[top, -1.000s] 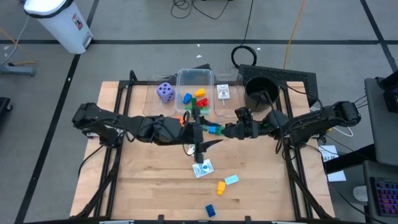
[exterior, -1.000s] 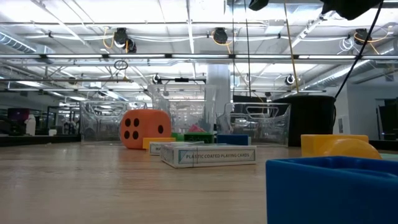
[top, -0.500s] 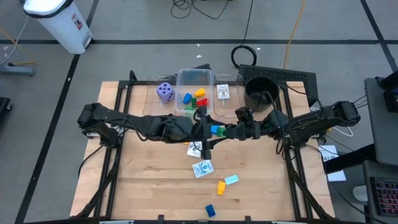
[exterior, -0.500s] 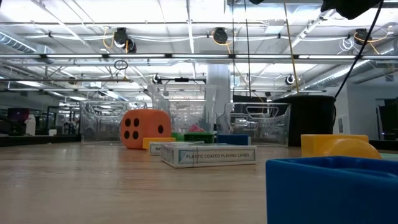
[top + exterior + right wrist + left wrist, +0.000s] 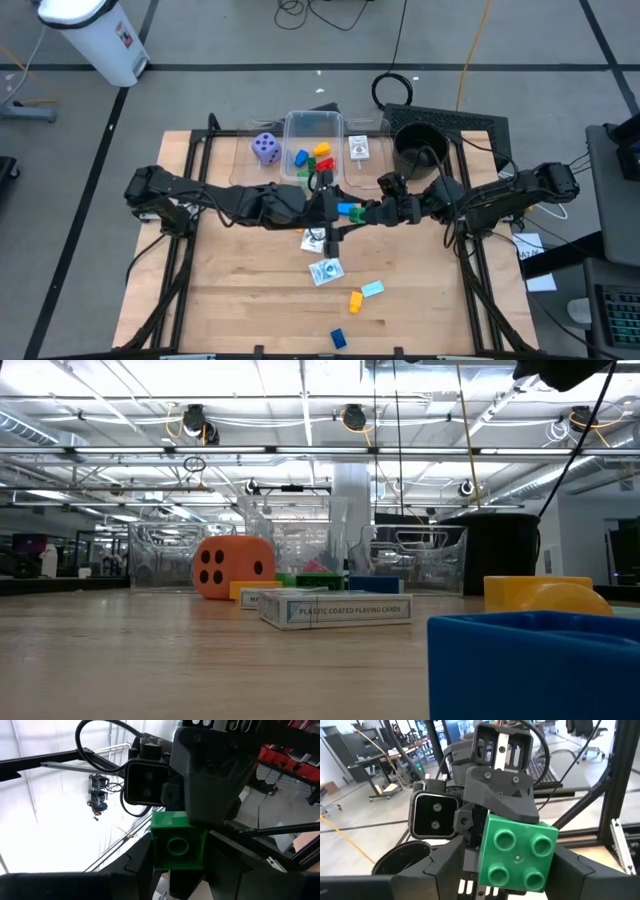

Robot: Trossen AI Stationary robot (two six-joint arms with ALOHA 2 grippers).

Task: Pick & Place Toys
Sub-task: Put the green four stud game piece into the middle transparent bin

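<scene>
**Green block held between two grippers above the table**

Green block [image 5: 518, 854] sits between the open fingers of the left gripper [image 5: 515, 870], studs facing outward. The right wrist view shows the green block [image 5: 177, 842] pinched in the right gripper [image 5: 177, 852], its hollow underside toward the camera. From above, the two grippers meet nose to nose over the middle of the table [image 5: 240, 300], just in front of the clear tub [image 5: 312, 125]. Whether both grip the block or only the right one does cannot be told; the facing poses suggest a handover in mid-air, which would explain why both are raised off the wood.

Other toys are scattered. Red, yellow and blue blocks lie in or at the tub, the purple die [image 5: 265, 148] beside it, a card pack [image 5: 326, 271] and a yellow block [image 5: 355, 300] nearer the front edge. The orange die [image 5: 232, 568] rests on the table in the low view. The black pot [image 5: 420, 150] stands to the tub's right.
</scene>
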